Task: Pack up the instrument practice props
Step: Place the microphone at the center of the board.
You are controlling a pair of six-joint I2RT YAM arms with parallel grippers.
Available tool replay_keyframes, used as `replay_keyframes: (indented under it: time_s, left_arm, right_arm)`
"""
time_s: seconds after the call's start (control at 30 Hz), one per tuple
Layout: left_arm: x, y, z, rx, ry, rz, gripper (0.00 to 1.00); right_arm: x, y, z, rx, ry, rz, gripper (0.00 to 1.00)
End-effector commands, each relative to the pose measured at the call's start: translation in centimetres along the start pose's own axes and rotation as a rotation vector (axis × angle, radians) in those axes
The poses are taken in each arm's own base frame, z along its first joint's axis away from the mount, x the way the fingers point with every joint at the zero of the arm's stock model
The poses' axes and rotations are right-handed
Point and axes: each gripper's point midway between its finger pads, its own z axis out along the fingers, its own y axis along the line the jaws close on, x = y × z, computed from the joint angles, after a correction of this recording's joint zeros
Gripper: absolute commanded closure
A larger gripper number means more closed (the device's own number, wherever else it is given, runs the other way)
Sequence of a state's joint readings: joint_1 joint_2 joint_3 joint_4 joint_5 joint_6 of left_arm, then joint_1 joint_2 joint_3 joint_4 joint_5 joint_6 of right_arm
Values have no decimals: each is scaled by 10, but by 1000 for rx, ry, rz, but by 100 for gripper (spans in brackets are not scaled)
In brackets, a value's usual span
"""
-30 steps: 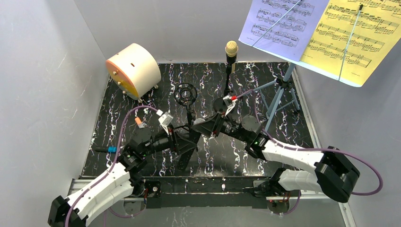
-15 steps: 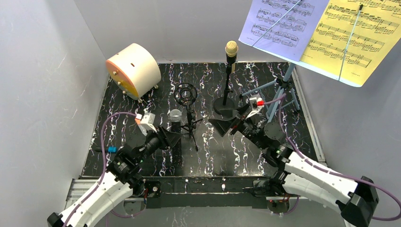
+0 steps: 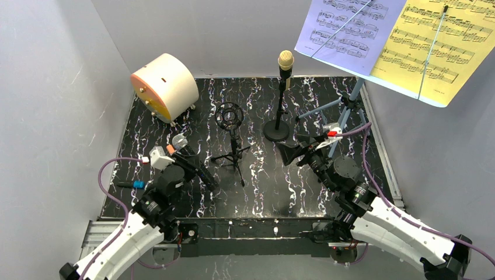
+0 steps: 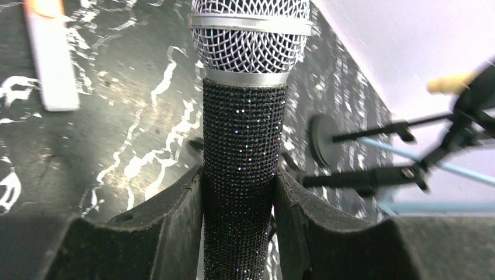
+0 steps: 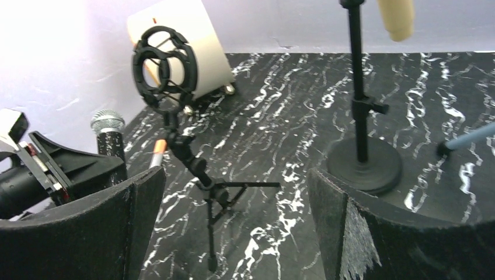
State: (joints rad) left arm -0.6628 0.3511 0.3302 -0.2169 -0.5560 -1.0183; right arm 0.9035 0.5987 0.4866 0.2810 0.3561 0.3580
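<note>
Two microphones (image 3: 285,58) (image 3: 179,141), one in left end effector (image 4: 238,186); two poles (image 3: 282,100) (image 3: 234,153), two sheets (image 3: 344,29) (image 3: 438,46); right end effector (image 5: 236,192) wide, empty

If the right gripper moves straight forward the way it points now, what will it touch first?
Probably the black tripod mic pole, nearly centred between the open jaws of the right gripper; depth is unclear.

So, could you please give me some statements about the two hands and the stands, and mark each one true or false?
The left hand grips the silver-headed microphone. True.
The right hand holds the cream microphone. False: it is open and empty; the cream microphone sits on the round-base stand.
The ring holder on the tripod stand is empty. True.
The music stand carries only one sheet. False: it carries two, a lavender sheet and a yellow sheet.
</note>
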Motion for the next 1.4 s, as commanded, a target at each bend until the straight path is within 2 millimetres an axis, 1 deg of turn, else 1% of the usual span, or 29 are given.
replay_keyframes:
  time_s: [0.0,0.1,0.13,0.17,0.23,0.3,0.37,0.53,0.57,0.63,0.73,0.77,0.87,0.97,1.0,1.1,1.17,1.27,1.37]
  left_arm:
    - [-39,13,21,-160,-246,-114,100]
    - [-52,10,41,-198,-301,-149,100]
    - [-60,16,51,-222,-317,-180,100]
    - [-63,19,61,-227,-306,-216,100]
    - [-70,30,79,-253,-299,-283,100]
    - [-80,40,92,-275,-326,-314,100]
    - [-91,50,101,-301,-367,-341,100]
    - [-105,80,127,-356,-431,-457,100]
    - [-106,89,131,-382,-446,-466,99]
    - [-117,100,138,-412,-487,-471,96]
    - [-130,114,151,-447,-506,-475,90]
    - [-137,121,154,-458,-519,-488,85]
    - [-144,132,168,-452,-502,-529,83]
    - [-146,139,182,-460,-472,-529,78]
    - [-144,144,184,-467,-466,-533,76]
    - [-141,156,190,-489,-454,-537,68]
    - [-140,157,195,-487,-430,-523,63]
    - [-137,156,198,-479,-406,-518,48]
    - [-135,154,198,-471,-392,-520,37]
  right_arm:
    - [0,-23,-7,107,8,-63,1]
    - [-3,-32,-13,145,0,-85,1]
    - [-4,-35,-15,159,-2,-96,1]
    - [-5,-39,-17,176,-5,-107,1]
    - [-9,-44,-21,201,-5,-125,1]
    - [-11,-47,-25,218,-1,-138,1]
    - [-12,-49,-29,224,7,-146,1]
    - [-9,-59,-38,261,6,-151,1]
    - [-9,-60,-39,266,4,-152,1]
    - [-10,-61,-40,268,-3,-153,1]
    - [-10,-60,-39,263,1,-157,1]
    - [-9,-60,-39,261,4,-158,1]
    - [-6,-60,-37,260,15,-163,1]
    - [-6,-59,-36,256,21,-164,1]
    - [-1,-60,-37,261,44,-174,1]
    - [2,-60,-38,259,63,-174,1]
    - [4,-61,-40,259,69,-171,1]
    - [3,-60,-41,254,74,-166,1]
    - [4,-60,-42,256,81,-163,1]
